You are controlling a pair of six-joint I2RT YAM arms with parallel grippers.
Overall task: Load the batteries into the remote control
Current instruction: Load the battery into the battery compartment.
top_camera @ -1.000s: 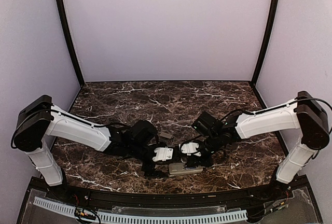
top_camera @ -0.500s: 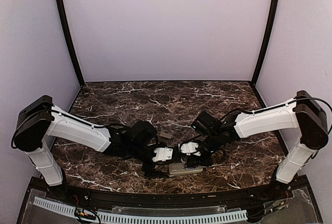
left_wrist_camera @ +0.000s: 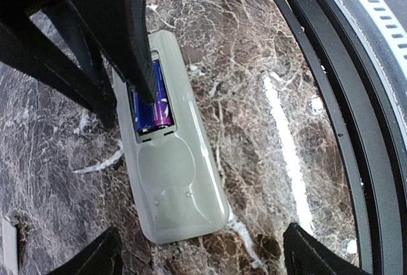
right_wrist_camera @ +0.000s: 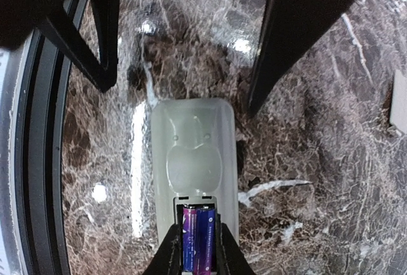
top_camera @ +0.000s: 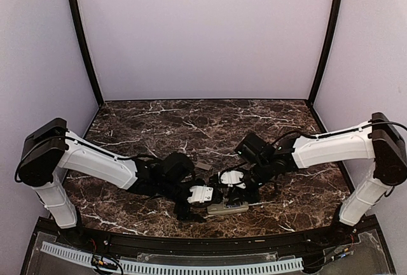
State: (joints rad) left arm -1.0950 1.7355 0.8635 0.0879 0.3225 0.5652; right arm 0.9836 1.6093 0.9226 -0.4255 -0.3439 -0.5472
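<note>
- Look to the middle of the table's [top_camera: 191, 122] near edge for the remote control [top_camera: 227, 209], lying back-up with its bay uncovered.
- Note both batteries [left_wrist_camera: 156, 106] side by side inside that bay, apparently seated or nearly so.
- Read the right gripper [right_wrist_camera: 197, 249] as parted only a sliver, tips down at the batteries and pinching nothing as far as shows. Cannot tell whether touching them or just above.
- Read the left gripper [left_wrist_camera: 202, 240] as spread wide, straddling the remote's other end, apart from both its sides.
- Judged step: settling the batteries flat in the bay.
- Press straight down and evenly on both, never sideways, lest the remote skid on the smooth marble.
- Use the wide left jaws as a fence against such a slide.
- Lift the right tips vertically, to avoid dragging a battery out.
- Check for both lying flush before reaching for the grey cover [right_wrist_camera: 397, 103], lying on the table apart from the remote.
</note>
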